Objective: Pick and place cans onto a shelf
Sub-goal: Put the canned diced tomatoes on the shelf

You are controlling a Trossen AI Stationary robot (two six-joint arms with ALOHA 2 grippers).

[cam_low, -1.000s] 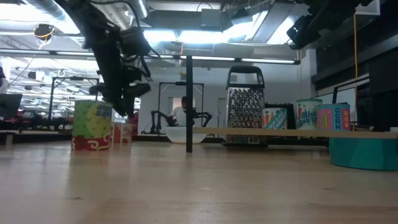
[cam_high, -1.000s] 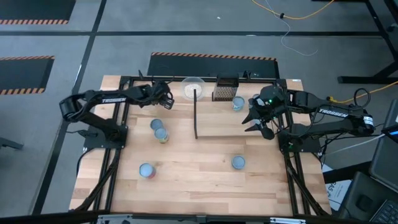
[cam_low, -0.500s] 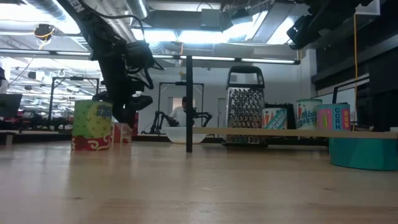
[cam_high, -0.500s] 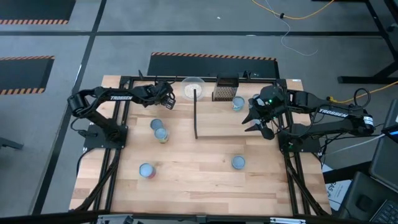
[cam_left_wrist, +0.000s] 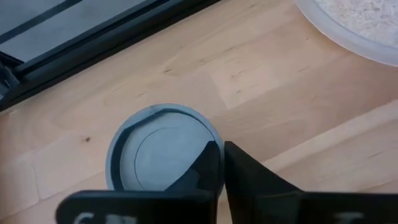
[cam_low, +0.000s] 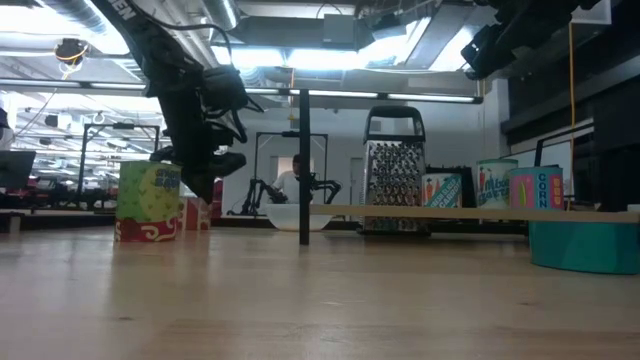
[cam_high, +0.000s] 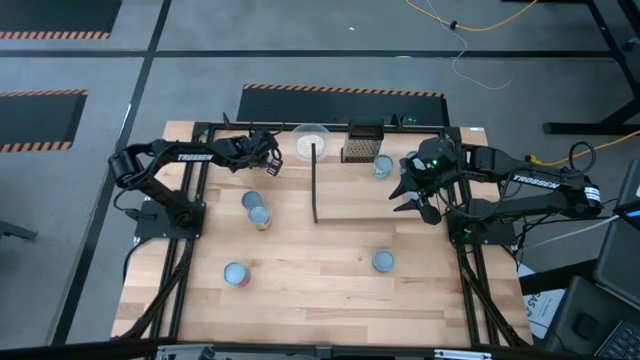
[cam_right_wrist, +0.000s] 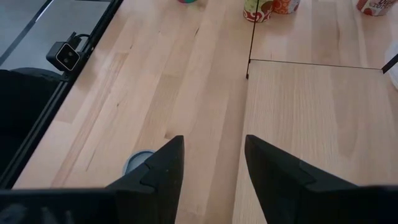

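Note:
My left gripper [cam_high: 264, 160] is shut at the table's far left and hides the can below it in the high view. In its wrist view the closed fingers [cam_left_wrist: 221, 163] stand at the edge of that can's grey top [cam_left_wrist: 155, 152]. Two cans [cam_high: 251, 200] [cam_high: 260, 216] stand together left of the shelf, and one each at the near left [cam_high: 236, 273] and near right [cam_high: 383, 261]. The shelf [cam_high: 385, 195] is a pale board with a black bar [cam_high: 315, 185]; three cans stand on it. My right gripper [cam_high: 412, 197] hangs open above the shelf's right side. My left gripper's shut fingers [cam_left_wrist: 208, 165] come down slanting from above at the can's rim [cam_left_wrist: 214, 138], on the side nearest the bowl. The fingers themselves cover that spot, so I cannot tell whether they touch or pinch the rim. The can stands upright on the table.
A whitish bowl [cam_high: 310, 140] and a dark grater [cam_high: 363, 146] stand at the far edge, close to my left gripper. Black frame rails [cam_high: 195, 190] run along the table's sides. In the right wrist view a can [cam_right_wrist: 138, 163] shows behind one finger.
My left gripper has come down a little toward the can at the far left. The cans and my right arm stand as before.

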